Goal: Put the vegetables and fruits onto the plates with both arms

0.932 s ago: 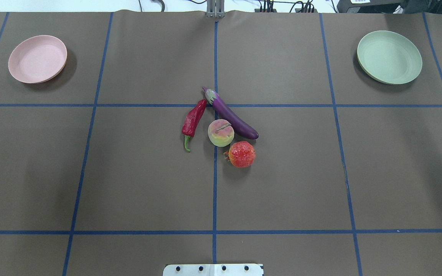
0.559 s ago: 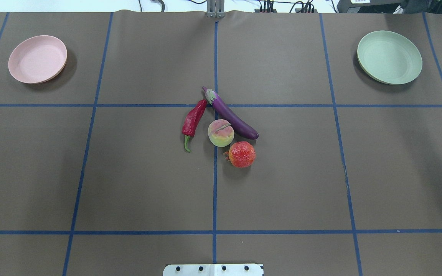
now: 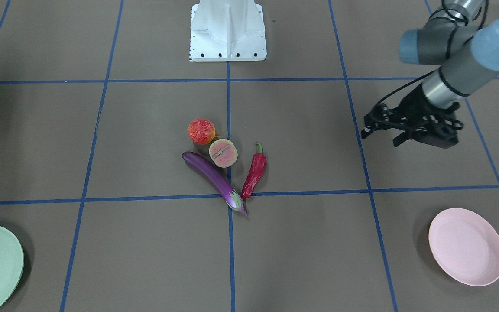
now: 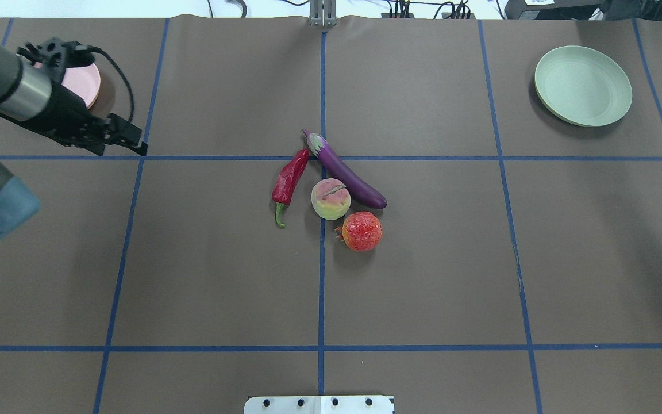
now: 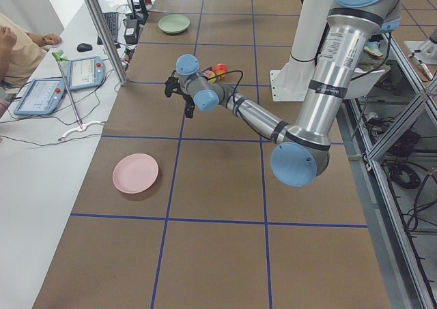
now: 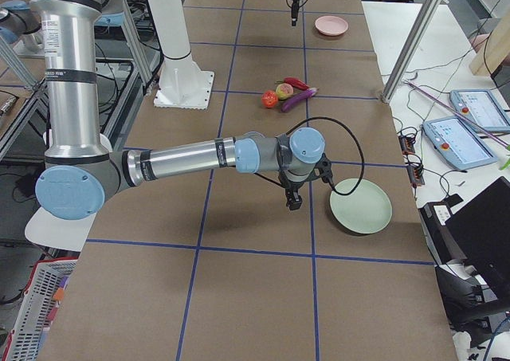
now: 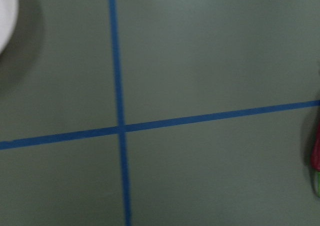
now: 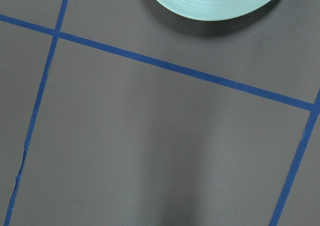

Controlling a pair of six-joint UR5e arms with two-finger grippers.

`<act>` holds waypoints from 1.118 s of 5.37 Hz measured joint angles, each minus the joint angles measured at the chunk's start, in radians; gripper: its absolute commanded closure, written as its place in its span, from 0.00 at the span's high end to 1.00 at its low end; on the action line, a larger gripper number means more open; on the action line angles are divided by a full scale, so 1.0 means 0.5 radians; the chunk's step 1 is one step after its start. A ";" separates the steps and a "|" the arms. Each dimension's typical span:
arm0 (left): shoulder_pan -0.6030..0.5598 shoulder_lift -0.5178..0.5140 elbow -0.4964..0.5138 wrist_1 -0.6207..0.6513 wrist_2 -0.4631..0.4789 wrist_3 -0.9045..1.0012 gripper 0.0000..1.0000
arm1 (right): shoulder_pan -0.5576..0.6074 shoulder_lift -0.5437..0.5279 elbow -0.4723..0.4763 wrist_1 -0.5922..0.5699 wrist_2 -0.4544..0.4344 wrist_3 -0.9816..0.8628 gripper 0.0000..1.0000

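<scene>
The left gripper (image 4: 121,144) is now swinging into the overhead frame's upper left, probably heading for the chili pepper (image 4: 289,179). It is fully open, as is the right gripper (image 6: 292,200).

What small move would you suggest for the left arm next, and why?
Probably move the left gripper sideways toward the chili pepper, the nearest piece of the cluster; that gripper hangs near the pink plate, well short of the produce.
</scene>
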 measured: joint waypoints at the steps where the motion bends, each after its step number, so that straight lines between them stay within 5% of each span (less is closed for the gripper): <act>1: 0.151 -0.151 0.062 0.060 0.141 -0.027 0.99 | -0.010 0.000 0.000 -0.001 0.000 0.002 1.00; 6: 0.364 -0.647 0.547 0.117 0.293 0.260 0.94 | -0.045 0.000 0.000 0.000 -0.002 0.001 1.00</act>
